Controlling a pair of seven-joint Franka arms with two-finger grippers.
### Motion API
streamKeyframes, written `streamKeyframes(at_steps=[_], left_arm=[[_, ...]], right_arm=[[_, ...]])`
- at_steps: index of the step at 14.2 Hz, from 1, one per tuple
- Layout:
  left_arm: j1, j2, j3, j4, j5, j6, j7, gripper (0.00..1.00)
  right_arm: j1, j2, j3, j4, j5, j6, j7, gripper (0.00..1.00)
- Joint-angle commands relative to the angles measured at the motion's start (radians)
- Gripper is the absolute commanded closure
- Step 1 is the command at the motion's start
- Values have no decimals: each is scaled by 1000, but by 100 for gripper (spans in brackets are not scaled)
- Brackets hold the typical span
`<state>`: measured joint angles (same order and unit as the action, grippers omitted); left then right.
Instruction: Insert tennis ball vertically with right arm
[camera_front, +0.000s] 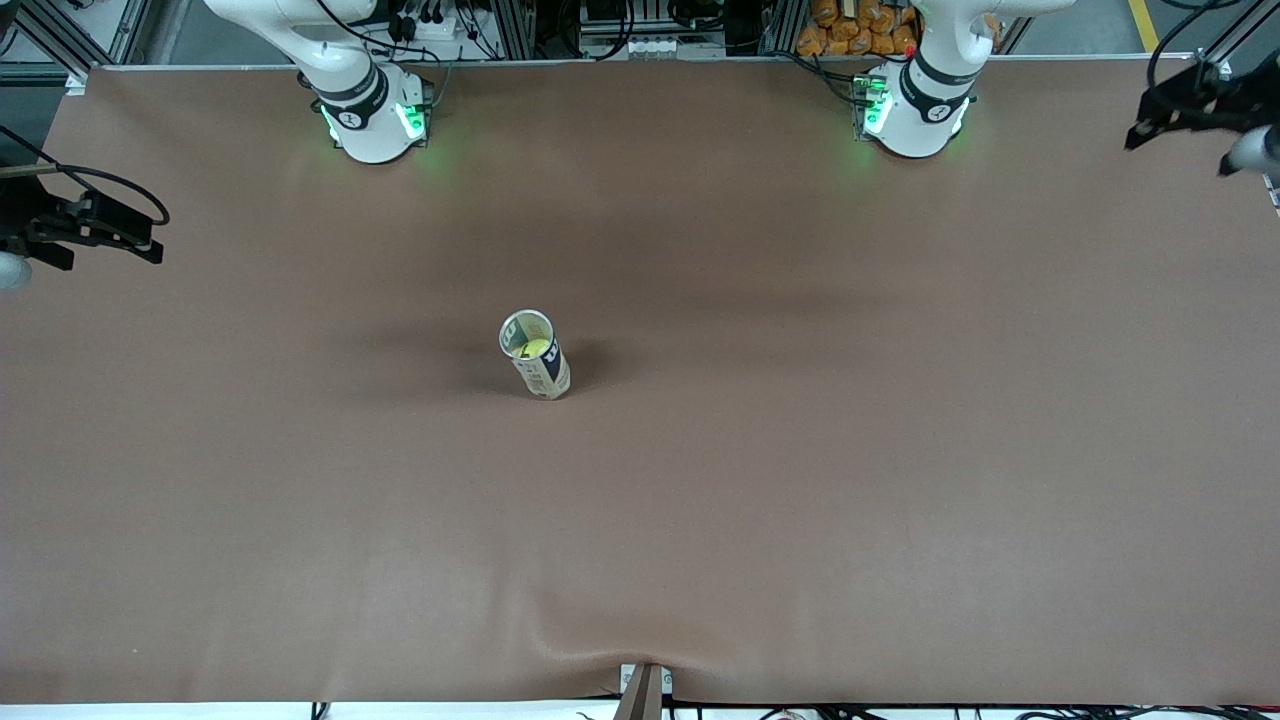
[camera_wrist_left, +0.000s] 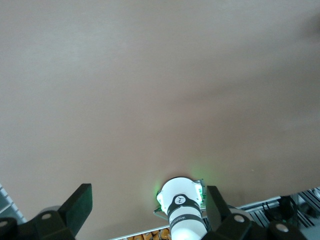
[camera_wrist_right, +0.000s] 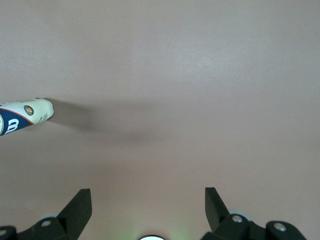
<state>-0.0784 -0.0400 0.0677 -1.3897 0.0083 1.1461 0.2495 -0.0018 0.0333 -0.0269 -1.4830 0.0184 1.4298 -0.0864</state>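
A cream and navy ball can (camera_front: 537, 357) stands upright in the middle of the brown table, its open top up. A yellow-green tennis ball (camera_front: 533, 348) shows inside it. The can's lower part also shows in the right wrist view (camera_wrist_right: 25, 115). My right gripper (camera_front: 120, 238) hangs open and empty high over the right arm's end of the table; its fingers (camera_wrist_right: 77, 207) stand wide apart. My left gripper (camera_front: 1165, 115) hangs open and empty over the left arm's end of the table, with its fingers (camera_wrist_left: 77, 205) spread.
The right arm's base (camera_front: 370, 115) and the left arm's base (camera_front: 915, 115) stand at the table's edge farthest from the front camera. The left base also shows in the left wrist view (camera_wrist_left: 181, 200). A small bracket (camera_front: 645, 685) sits at the table's nearest edge.
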Motion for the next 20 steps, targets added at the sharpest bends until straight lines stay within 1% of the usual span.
streamKeyframes(at_steps=[1, 2, 4, 6, 8, 9, 11, 12, 14, 17, 20], left_arm=[[-4, 17, -14, -17, 111, 68, -21, 0], [-3, 15, -14, -17, 119, 104, -24, 0], [2, 9, -14, -17, 78, 110, -51, 0], [2, 12, -16, -17, 70, 112, -73, 0], [3, 12, -14, -18, 49, 116, -131, 0], [9, 12, -9, -23, -14, 133, -174, 0], [8, 15, -25, -22, -16, 162, -283, 0], [9, 15, -38, -23, -17, 178, -300, 0], [11, 25, -34, -25, -27, 199, -279, 0], [11, 31, -34, -28, -28, 207, -277, 0], [12, 32, -34, -28, -30, 208, -277, 0]], right_arm=[[-4, -15, 2, -8, 3, -5, 7, 0], [-6, -15, 2, -8, 3, -3, 7, 0], [-6, -15, 2, -8, 3, -3, 7, 0], [-6, -15, 1, -8, 3, -3, 7, 0], [-6, -13, 1, -8, 3, -3, 7, 0], [-6, -13, 1, -8, 3, 0, 7, 0], [-7, -12, 1, -8, 3, 3, 7, 0], [-7, -12, 1, -8, 3, 3, 7, 0], [-7, -10, 1, -8, 3, 6, 5, 0], [-10, -9, -2, -10, 2, 61, 7, 0], [-20, -9, -1, -10, 3, 58, 16, 0]])
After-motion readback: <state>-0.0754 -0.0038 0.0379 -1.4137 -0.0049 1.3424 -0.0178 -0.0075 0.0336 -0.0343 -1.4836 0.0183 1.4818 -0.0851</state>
